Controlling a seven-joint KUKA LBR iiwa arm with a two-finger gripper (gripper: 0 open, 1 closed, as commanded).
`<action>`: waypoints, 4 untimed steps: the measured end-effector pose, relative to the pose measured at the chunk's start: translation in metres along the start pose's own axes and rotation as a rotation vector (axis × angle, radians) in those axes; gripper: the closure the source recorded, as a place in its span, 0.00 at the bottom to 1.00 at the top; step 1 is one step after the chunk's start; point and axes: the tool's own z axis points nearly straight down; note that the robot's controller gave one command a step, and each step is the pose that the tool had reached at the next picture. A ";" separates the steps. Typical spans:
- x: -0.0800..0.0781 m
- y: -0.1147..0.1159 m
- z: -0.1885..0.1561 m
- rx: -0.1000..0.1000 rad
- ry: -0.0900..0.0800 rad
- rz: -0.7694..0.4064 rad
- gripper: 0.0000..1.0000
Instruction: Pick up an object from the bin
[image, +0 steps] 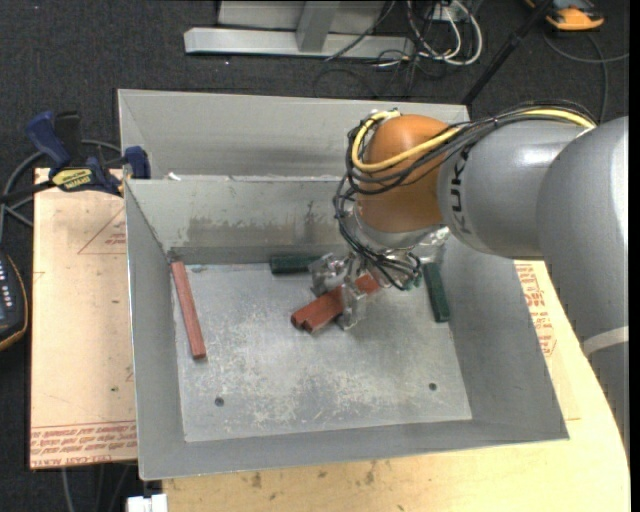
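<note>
**One camera, set high and tilted down onto the grey metal bin (300, 400).**
The lens looks down from above and somewhat from the near side: the far wall presents its inner face, while the near wall is seen almost edge-on. Range is moderate; the whole rim lies in frame, with dark floor (60, 60) beyond the far rim. The arm (520, 190) enters from the right edge, stands nearer the lens than the bin bottom, and covers the far right corner.
</note>
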 end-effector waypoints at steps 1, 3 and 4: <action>0.007 -0.030 -0.136 0.006 -0.007 -0.013 1.00; 0.035 -0.006 -0.036 -0.005 0.010 0.030 0.00; 0.019 -0.015 0.002 -0.002 0.005 -0.017 0.00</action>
